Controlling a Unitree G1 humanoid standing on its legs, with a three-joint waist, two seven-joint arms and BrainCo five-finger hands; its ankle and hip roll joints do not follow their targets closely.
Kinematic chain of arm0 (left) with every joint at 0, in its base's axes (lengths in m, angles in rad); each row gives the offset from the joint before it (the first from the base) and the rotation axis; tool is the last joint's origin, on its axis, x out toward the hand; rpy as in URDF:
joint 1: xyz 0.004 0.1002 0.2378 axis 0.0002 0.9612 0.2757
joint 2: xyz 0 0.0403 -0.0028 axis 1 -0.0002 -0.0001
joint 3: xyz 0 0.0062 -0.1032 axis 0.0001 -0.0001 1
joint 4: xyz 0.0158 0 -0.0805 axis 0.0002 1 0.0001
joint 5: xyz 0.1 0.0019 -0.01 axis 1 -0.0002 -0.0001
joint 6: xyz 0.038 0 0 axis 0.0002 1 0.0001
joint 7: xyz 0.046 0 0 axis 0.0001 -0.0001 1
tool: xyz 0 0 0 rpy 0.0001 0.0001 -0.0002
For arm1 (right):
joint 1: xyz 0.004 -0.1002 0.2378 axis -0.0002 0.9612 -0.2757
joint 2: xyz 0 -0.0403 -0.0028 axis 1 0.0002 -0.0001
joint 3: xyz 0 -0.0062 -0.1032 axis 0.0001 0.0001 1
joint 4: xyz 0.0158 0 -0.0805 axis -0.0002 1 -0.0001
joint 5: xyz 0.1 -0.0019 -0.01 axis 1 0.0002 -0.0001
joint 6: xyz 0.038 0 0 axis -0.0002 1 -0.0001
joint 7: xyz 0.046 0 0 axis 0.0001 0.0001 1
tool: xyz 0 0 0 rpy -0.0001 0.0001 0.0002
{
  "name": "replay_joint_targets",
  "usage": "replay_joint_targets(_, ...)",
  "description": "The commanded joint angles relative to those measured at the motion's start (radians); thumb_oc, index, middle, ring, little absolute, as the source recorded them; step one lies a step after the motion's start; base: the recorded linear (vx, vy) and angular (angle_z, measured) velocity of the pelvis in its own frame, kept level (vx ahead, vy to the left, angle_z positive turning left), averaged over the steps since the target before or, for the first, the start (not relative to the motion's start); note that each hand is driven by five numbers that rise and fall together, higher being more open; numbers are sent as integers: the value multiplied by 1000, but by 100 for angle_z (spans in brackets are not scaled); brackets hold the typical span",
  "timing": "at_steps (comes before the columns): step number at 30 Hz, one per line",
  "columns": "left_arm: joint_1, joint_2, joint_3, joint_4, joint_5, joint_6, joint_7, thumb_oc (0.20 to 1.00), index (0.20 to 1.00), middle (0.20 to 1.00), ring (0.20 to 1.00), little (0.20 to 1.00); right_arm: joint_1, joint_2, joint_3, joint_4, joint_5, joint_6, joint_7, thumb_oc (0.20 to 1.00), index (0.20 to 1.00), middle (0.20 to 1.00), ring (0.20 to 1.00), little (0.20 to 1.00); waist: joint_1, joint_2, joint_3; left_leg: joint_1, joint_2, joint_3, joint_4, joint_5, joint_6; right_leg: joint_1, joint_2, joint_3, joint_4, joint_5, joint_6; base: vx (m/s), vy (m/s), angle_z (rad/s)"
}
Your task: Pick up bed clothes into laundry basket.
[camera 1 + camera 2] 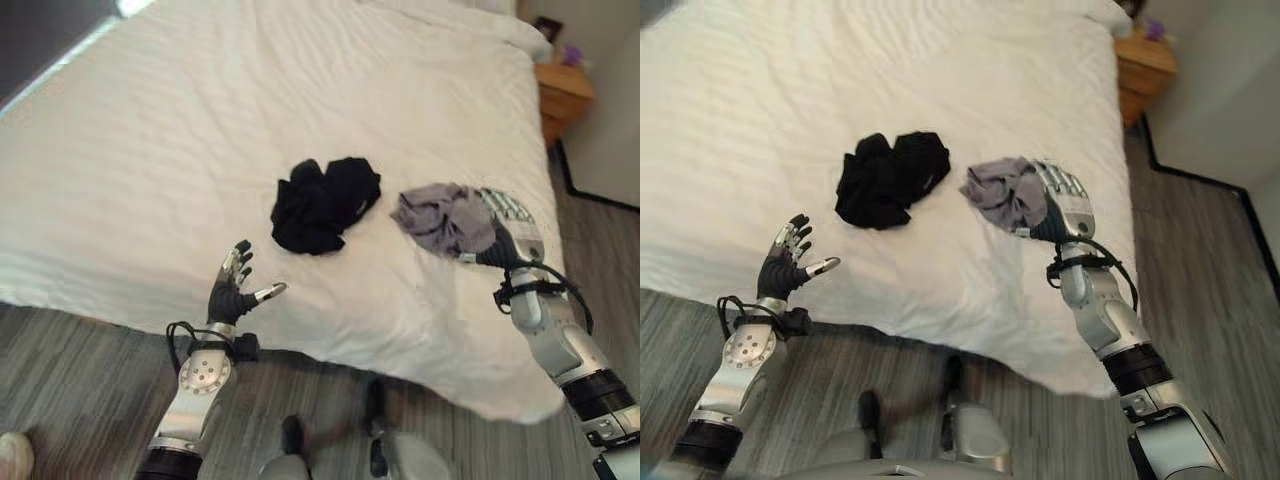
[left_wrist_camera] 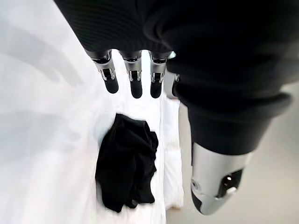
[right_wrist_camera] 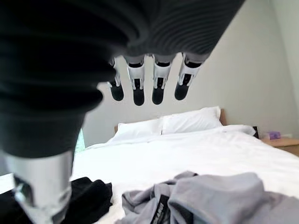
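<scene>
reaching right robot hand (image 1: 1065,205) beside grey garment (image 1: 1006,192)

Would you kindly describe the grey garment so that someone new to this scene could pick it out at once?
Start at the white bed and go to the edge nearest the robot. Two crumpled garments lie side by side there; the grey garment is the one on the robot's right, next to the right hand. Its neighbour is a black garment, and the grey one is paler and nearer the wooden nightstand.

No legible text (anywhere here).
</scene>
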Motion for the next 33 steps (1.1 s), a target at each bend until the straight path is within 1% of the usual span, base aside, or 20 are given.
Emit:
replay_joint_targets(1, -75, 49, -23, -45, -15, -90, -15, 1000, 1000, 1000, 1000, 1000, -251, -19, 62, 139, 30, -4, -37, 1000, 1000, 1000, 1000, 1000, 12, -4, -16, -20, 31, 95, 12, -59, -47, 20, -69, -59, 16, -119, 92, 6, -52, 2)
replay_joint_targets(2, -77, 49, -20, -44, -15, -91, -15, 1000, 1000, 1000, 1000, 1000, -260, -18, 68, 148, 33, -7, -40, 1000, 1000, 1000, 1000, 1000, 10, -4, -15, -21, 31, 96, 12, -59, -47, 19, -69, -58, 16, -119, 91, 0, -46, -11)
replay_joint_targets(3, -98, 65, -25, -33, -34, -109, -8, 1000, 1000, 1000, 1000, 1000, -366, -34, 111, 266, 70, 2, -42, 1000, 1000, 1000, 1000, 1000, 22, 5, -7, -36, 31, 100, 12, -51, -51, 9, -76, -58, 16, -116, 92, -6, -30, -22)
replay_joint_targets(5, -138, 97, -21, -7, -59, -128, -1, 1000, 1000, 1000, 1000, 1000, -471, -43, 169, 403, 115, 5, -28, 1000, 1000, 1000, 1000, 1000, 35, 26, 13, -57, 29, 101, 12, -41, -57, -1, -85, -69, 16, -111, 92, -15, -43, -16)
replay_joint_targets(6, -142, 96, -19, -4, -60, -129, -2, 1000, 1000, 1000, 1000, 1000, -481, -42, 174, 412, 118, 2, -30, 1000, 1000, 1000, 1000, 1000, 33, 27, 15, -59, 29, 100, 12, -40, -57, -2, -85, -69, 16, -110, 92, -45, -55, -3)
replay_joint_targets(7, -185, 136, -14, 10, -86, -140, 0, 1000, 1000, 1000, 1000, 1000, -586, -83, 244, 502, 131, 4, 10, 1000, 1000, 1000, 1000, 1000, 42, 50, 39, -83, 28, 96, 12, -28, -63, -18, -92, -75, 16, -103, 88, -58, -47, 7)
replay_joint_targets(10, -231, 177, -8, 12, -124, -165, -3, 1000, 1000, 1000, 1000, 1000, -693, -122, 296, 656, 161, 9, 45, 1000, 1000, 1000, 1000, 1000, 56, 100, 72, -119, 27, 95, 12, -8, -76, -44, -104, -95, 16, -97, 86, -63, -46, 18)
replay_joint_targets(12, -237, 194, 2, 5, -134, -176, -7, 1000, 1000, 1000, 1000, 1000, -742, -153, 334, 693, 162, 5, 61, 1000, 1000, 1000, 1000, 1000, 59, 132, 95, -144, 21, 91, 12, 3, -80, -64, -111, -101, 16, -92, 88, -48, -22, 29)
replay_joint_targets(13, -236, 199, 10, -2, -139, -182, -7, 1000, 1000, 1000, 1000, 1000, -760, -168, 355, 700, 152, 3, 64, 1000, 1000, 1000, 1000, 1000, 60, 150, 105, -154, 20, 91, 12, 8, -82, -74, -115, -103, 16, -89, 90, -56, -4, 26)
replay_joint_targets(16, -240, 202, 34, 6, -162, -198, -4, 1000, 1000, 1000, 1000, 1000, -780, -201, 366, 751, 158, -5, 79, 1000, 1000, 1000, 1000, 1000, 68, 205, 138, -190, 15, 94, 12, 26, -90, -107, -131, -111, 16, -81, 98, -49, -20, 4)
replay_joint_targets(20, -243, 190, 48, 22, -194, -209, -11, 1000, 1000, 1000, 1000, 1000, -793, -195, 384, 828, 178, -9, 99, 1000, 1000, 1000, 1000, 1000, 77, 259, 157, -221, 28, 108, 12, 46, -109, -142, -138, -124, 16, -79, 108, -33, -14, 2)
replay_joint_targets(22, -234, 184, 56, 34, -206, -209, -22, 1000, 1000, 1000, 1000, 1000, -783, -188, 391, 861, 174, -14, 116, 1000, 1000, 1000, 1000, 1000, 83, 275, 162, -227, 35, 115, 12, 55, -115, -150, -136, -128, 16, -82, 114, -15, -23, -5)
replay_joint_targets(25, -222, 165, 50, 36, -200, -210, -26, 1000, 1000, 1000, 1000, 1000, -767, -177, 390, 889, 176, -15, 127, 1000, 1000, 1000, 1000, 1000, 86, 278, 159, -227, 41, 117, 12, 58, -119, -151, -132, -131, 16, -85, 116, 0, 0, 0)
replay_joint_targets(28, -169, 134, 79, 28, -187, -213, -38, 1000, 1000, 1000, 1000, 1000, -669, -162, 344, 851, 201, -24, 125, 1000, 1000, 1000, 1000, 1000, 85, 276, 148, -201, 46, 124, 12, 48, -117, -122, -125, -133, 16, -95, 114, 25, -14, 0)
replay_joint_targets(29, -155, 134, 87, 26, -181, -213, -38, 1000, 1000, 1000, 1000, 1000, -641, -159, 337, 838, 202, -29, 129, 840, 840, 840, 840, 840, 85, 271, 142, -195, 46, 125, 12, 48, -114, -118, -123, -131, 16, -93, 112, 59, -23, -4)
replay_joint_targets(30, -148, 126, 92, 48, -162, -208, -32, 1000, 1000, 1000, 1000, 1000, -557, -142, 295, 815, 237, -37, 140, 200, 200, 200, 200, 200, 78, 264, 134, -171, 46, 125, 12, 33, -110, -99, -120, -127, 16, -102, 112, 43, -21, -6)
replay_joint_targets(31, -148, 127, 92, 48, -162, -208, -32, 1000, 1000, 1000, 1000, 1000, -556, -142, 294, 814, 237, -36, 140, 200, 200, 200, 200, 200, 79, 262, 132, -174, 46, 126, 12, 37, -109, -103, -120, -126, 16, -99, 111, 52, -16, -5)
replay_joint_targets(33, -166, 121, 90, 69, -134, -202, -18, 1000, 1000, 1000, 1000, 1000, -470, -119, 228, 795, 318, -43, 154, 200, 200, 200, 200, 200, 70, 256, 122, -151, 49, 131, 12, 24, -107, -82, -119, -126, 16, -107, 112, 70, -4, -5)
